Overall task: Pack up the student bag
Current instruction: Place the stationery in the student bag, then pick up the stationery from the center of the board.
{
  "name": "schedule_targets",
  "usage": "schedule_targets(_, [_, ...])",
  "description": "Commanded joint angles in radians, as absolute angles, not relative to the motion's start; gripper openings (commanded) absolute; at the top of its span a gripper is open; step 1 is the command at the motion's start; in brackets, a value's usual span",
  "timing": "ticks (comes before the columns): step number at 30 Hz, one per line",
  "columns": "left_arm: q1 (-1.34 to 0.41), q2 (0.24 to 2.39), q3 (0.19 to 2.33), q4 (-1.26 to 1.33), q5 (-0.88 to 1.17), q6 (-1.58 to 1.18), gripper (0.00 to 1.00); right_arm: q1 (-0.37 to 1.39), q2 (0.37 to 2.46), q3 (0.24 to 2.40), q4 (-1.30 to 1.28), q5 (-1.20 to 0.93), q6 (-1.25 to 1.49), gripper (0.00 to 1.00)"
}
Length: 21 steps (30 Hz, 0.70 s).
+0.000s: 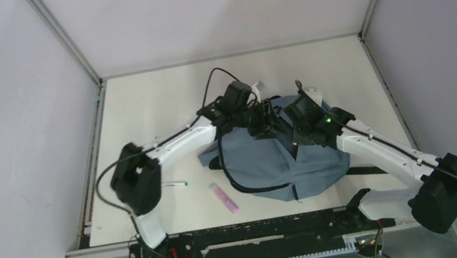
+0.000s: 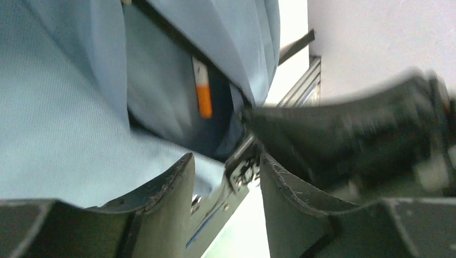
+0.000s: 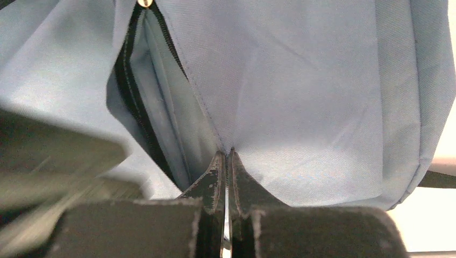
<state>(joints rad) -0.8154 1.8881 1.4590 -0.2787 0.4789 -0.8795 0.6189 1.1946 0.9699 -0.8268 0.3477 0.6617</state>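
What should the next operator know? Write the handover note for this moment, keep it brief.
The left tool is open and empty, at the opening of the student bag.
The right tool is shut on the bag's fabric beside the zip.
Done: an orange-and-white marker is inside.
To do: a pink stick and a thin pen lie on the table, left of the bag; probably pack them, then zip up.

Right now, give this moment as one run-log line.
right gripper: shut on student bag | left gripper: open | orange-white stick: inside | pink item: on table
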Motion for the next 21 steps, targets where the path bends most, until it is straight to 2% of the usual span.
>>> schedule_targets(1, [-0.822,1.639,1.322,-0.360,0.414,-0.703,0.53,0.572,1.160,0.945,-0.802,0.344,0.655,0.00])
schedule_targets(7, [-0.800,1.475,1.191,-0.493,0.214,-0.602,0.64,0.456,1.122,0.890,-0.779,0.294,0.595,0.00])
schedule_targets(9, [-0.758,1.454,1.164,-0.543,0.122,-0.565,0.65,0.426,1.108,0.877,-0.771,0.275,0.581,0.00])
schedule_targets(14, [-0.743,1.454,1.207,-0.768,-0.295,-0.479,0.63,0.423,1.085,0.873,-0.771,0.252,0.574,0.00])
schedule_targets(21, [-0.759,1.405,1.042,-0.798,-0.306,-0.687,0.62,0.430,1.075,0.867,-0.758,0.235,0.583,0.00])
